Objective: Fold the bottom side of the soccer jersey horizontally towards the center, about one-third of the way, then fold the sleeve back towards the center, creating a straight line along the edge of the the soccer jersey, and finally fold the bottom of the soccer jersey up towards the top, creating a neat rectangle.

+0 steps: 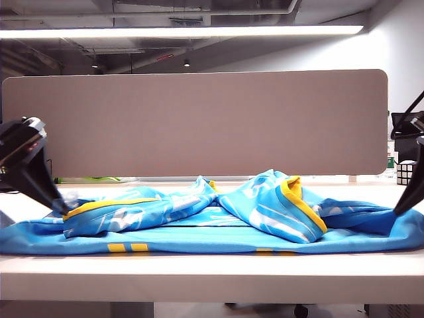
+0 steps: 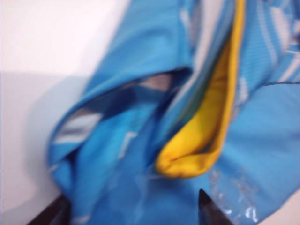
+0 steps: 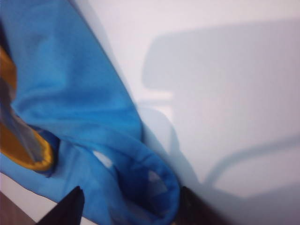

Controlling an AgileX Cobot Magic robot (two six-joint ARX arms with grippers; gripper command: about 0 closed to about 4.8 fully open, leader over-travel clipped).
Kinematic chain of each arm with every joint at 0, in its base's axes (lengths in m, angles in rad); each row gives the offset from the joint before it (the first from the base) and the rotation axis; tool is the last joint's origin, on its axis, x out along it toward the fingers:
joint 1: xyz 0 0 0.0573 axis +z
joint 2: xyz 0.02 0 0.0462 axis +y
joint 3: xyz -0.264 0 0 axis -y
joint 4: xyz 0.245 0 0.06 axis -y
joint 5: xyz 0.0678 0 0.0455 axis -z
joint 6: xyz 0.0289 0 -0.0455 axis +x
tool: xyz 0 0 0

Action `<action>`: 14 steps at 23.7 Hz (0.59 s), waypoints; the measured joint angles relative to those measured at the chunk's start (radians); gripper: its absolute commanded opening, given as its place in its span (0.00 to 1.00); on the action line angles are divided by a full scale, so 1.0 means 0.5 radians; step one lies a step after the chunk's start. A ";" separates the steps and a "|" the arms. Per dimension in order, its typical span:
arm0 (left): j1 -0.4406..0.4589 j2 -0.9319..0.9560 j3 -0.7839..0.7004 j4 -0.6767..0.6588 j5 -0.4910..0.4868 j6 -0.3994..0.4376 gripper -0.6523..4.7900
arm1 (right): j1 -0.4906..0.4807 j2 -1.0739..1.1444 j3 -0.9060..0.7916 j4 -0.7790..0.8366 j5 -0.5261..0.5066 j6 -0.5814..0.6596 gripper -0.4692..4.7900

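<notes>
Soccer jersey rumpled mid-desk; left end effector and right end effector, jaws apart, flank lower frame corners, poised to regrip edges.

From my remote station, the left gripper appears at 9 o'clock in the exterior view as a black body with a grey-silver cap at its upper end and long, tapering black fingers. A thin red marking shows on its housing. The right gripper appears at 3 o'clock: a black tapered finger below a dark block, with thin black cables or rods running above it. In the left wrist view, I see two black pointed fingertips at 6 o'clock. In the right wrist view, the fingertips are likewise matte black wedges, blurred at the edges.
</notes>
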 measured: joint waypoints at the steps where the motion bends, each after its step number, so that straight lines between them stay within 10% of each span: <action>1: 0.000 0.036 0.006 0.030 0.042 0.001 0.75 | 0.005 0.023 0.001 0.032 -0.025 0.019 0.63; 8: -0.003 0.237 0.027 0.249 0.276 0.008 0.72 | 0.061 0.105 0.009 0.182 -0.084 0.089 0.54; 10: -0.019 0.259 0.027 0.280 0.285 0.020 0.55 | 0.063 0.110 0.006 0.196 -0.057 0.105 0.32; 12: -0.019 0.278 0.026 0.274 0.260 0.024 0.16 | 0.072 0.120 -0.005 0.204 -0.019 0.111 0.12; 14: -0.026 0.295 0.011 0.243 0.298 0.013 0.11 | 0.076 0.123 -0.006 0.214 -0.024 0.111 0.09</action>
